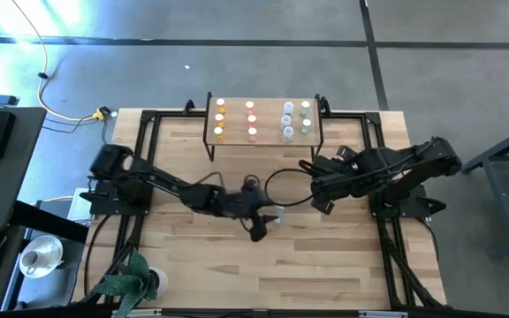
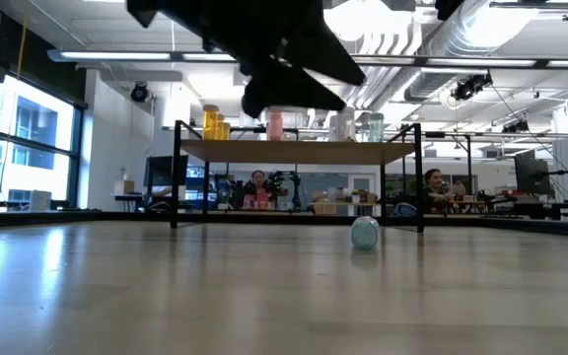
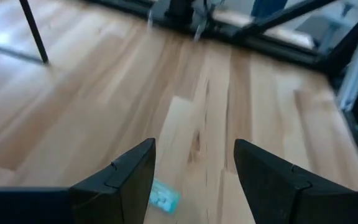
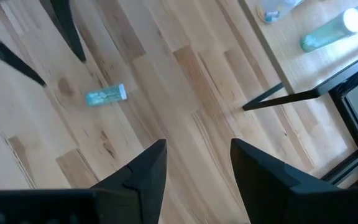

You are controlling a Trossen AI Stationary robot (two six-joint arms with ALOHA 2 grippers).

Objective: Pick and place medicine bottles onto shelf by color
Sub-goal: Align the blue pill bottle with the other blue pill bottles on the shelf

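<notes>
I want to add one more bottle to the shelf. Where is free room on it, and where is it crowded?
The shelf has a bare front edge and a gap between the pink column and the pale column. The four bottle columns fill the rest. On the table, a teal bottle lies by the left tool.

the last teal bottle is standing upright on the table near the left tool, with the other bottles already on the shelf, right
Not quite: the teal bottle is lying on its side, not upright, as the right wrist view shows. The rest holds: it is on the table near the left tool, which is open above it, and the other bottles are on the shelf.
</notes>
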